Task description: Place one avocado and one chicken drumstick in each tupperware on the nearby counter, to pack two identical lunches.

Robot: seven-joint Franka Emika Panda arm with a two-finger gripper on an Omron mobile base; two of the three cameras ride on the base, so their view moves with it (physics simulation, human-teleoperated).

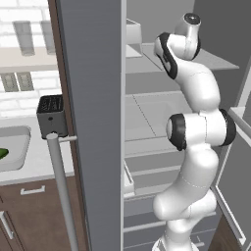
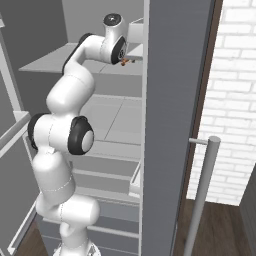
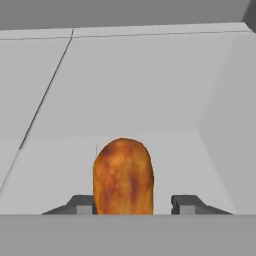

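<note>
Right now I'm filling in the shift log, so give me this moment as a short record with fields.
place: open fridge, arm reaching onto an upper shelf
gripper: fingertips either side of the chicken drumstick, gaps visible, contact unclear
drumstick: orange-brown, lying on the pale shelf floor
tupperware: on the counter at left, something green inside
nearby: dark toaster on the counter

The grey band is cutting off the chicken drumstick's (image 3: 123, 175) lower end, while the left edge is cropping the tupperware (image 1: 14, 152) on the counter (image 1: 34, 169).
</note>
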